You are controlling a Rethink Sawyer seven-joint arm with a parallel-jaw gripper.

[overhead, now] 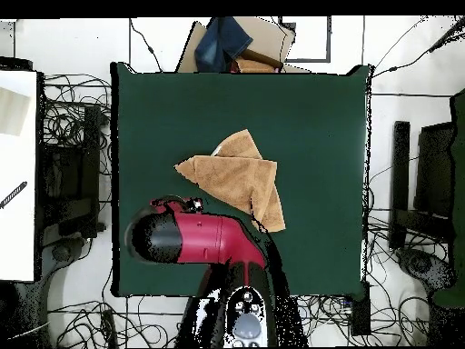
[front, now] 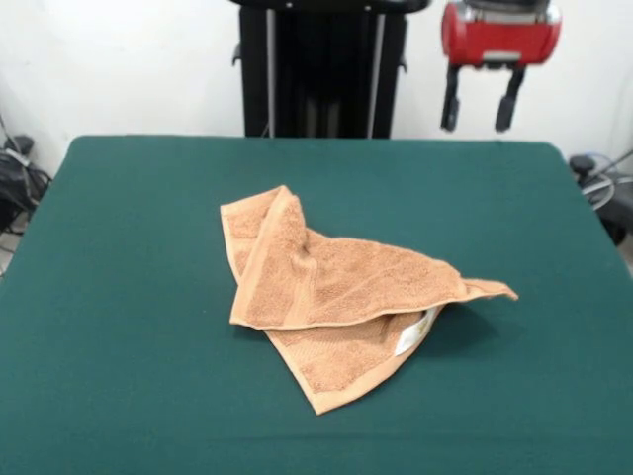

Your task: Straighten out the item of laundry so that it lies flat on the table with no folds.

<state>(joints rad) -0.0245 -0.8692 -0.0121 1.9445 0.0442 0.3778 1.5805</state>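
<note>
The light-brown towel [front: 336, 297] lies crumpled near the middle of the green table [front: 129, 297]. One layer is folded over another, a corner [front: 492, 290] sticks out to the right, and a white label [front: 410, 336] peeks from under the fold. In the overhead view the towel [overhead: 234, 177] is an uneven folded shape on the table [overhead: 318, 118]. My gripper [front: 480, 111] hangs high above the table's far right edge, well away from the towel, with its fingers apart and empty. The red arm [overhead: 195, 238] shows in the overhead view.
The black pedestal [front: 321, 69] stands behind the table's far edge. Cables [front: 20, 178] lie beside the table on both sides. A cardboard box with blue cloth [overhead: 236, 44] sits beyond the table's edge in the overhead view. A white surface [overhead: 18, 173] stands at the left.
</note>
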